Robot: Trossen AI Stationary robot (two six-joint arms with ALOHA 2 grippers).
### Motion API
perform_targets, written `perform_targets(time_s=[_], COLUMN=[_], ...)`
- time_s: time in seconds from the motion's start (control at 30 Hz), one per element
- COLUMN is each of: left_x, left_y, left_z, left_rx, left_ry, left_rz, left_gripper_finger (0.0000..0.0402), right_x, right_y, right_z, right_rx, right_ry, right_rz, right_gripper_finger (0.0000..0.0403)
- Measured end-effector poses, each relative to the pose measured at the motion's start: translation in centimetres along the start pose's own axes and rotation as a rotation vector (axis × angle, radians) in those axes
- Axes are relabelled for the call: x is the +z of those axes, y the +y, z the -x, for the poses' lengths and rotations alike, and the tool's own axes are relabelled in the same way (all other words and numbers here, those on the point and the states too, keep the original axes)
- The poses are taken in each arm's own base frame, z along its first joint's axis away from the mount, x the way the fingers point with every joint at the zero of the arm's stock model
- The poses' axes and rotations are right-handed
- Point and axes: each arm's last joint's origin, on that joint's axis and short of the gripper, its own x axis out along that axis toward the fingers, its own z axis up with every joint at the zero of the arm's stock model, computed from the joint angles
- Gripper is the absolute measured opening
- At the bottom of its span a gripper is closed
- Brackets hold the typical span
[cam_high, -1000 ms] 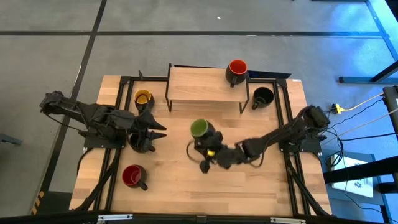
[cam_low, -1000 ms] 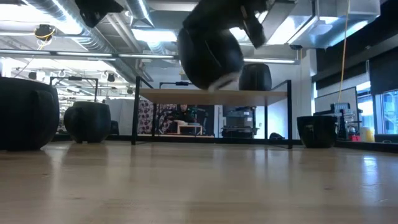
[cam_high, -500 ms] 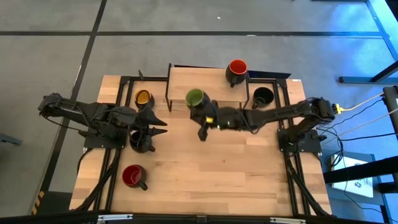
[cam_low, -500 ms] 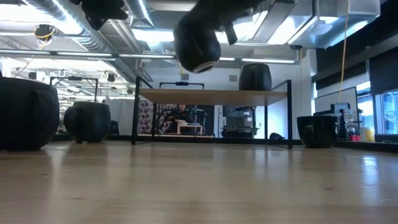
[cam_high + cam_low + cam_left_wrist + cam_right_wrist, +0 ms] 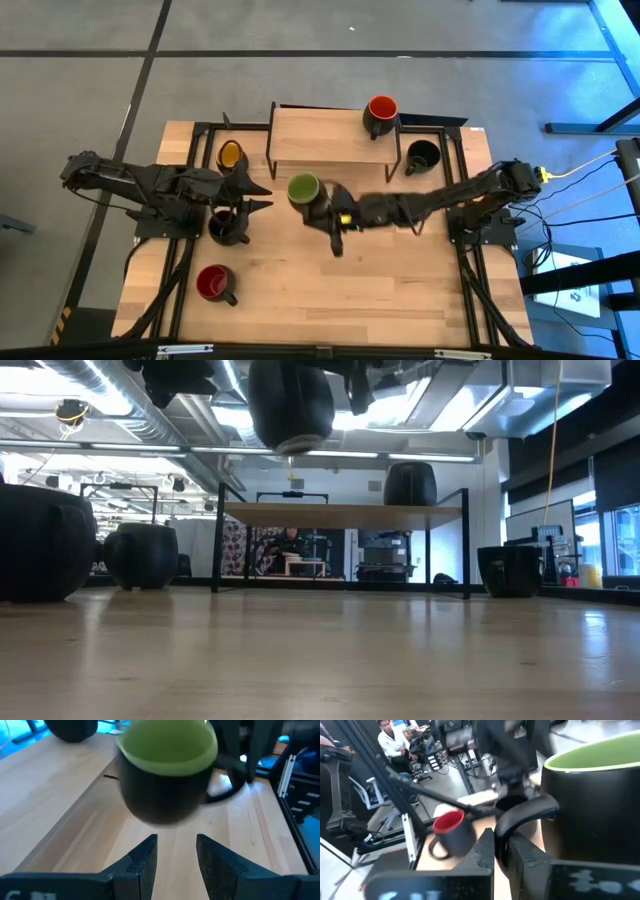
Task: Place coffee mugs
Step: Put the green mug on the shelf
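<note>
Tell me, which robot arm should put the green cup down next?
Probably the right. Its end effector is shut on the green mug's handle and holds it above the table. The left end effector is open and empty beside it.

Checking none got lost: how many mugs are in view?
6: red-inside on the shelf, black beside it, yellow, black under the left gripper, red near front, green in the right gripper.
</note>
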Motion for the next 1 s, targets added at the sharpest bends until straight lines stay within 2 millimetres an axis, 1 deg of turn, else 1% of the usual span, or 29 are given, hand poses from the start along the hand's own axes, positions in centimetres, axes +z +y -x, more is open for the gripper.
perform_targets(time_s=[0.1, 0.2, 0.33, 0.43, 0.5, 0.63, 1.0], left_x=[-0.3, -0.5, -0.8, -0.9, -1.1, -1.2, -1.2], left_y=[-0.2, -0.4, -0.6, -0.7, -0.7, -0.8, -0.8], left_z=[-0.7, -1.4, -2.1, -2.5, -2.7, -3.1, -3.2], left_rx=[-0.016, -0.023, -0.027, -0.024, -0.02, -0.011, -0.008], left_ry=[0.039, 0.069, 0.098, 0.106, 0.12, 0.13, 0.133], left_rz=[-0.01, -0.032, -0.045, -0.049, -0.054, -0.058, -0.059], left_gripper_finger=[0.0131, 0.0131, 0.0131, 0.0131, 0.0131, 0.0131, 0.0131], right_x=[-3.9, -7.2, -9.6, -11.2, -12.0, -12.9, -14.6], right_y=[0.6, 0.4, -0.2, -0.8, -1.3, -1.6, -2.0], right_z=[0.3, 0.5, 0.3, -0.1, -0.4, -0.9, -1.4], right_rx=[-0.056, -0.087, -0.099, -0.108, -0.117, -0.099, -0.084], right_ry=[-0.008, -0.016, -0.045, -0.02, -0.01, 0.0, 0.052], right_rz=[-0.048, -0.094, -0.113, -0.105, -0.105, -0.111, -0.136], right_gripper_finger=[0.0003, 0.0003, 0.0003, 0.0003, 0.0003, 0.0003, 0.0003])
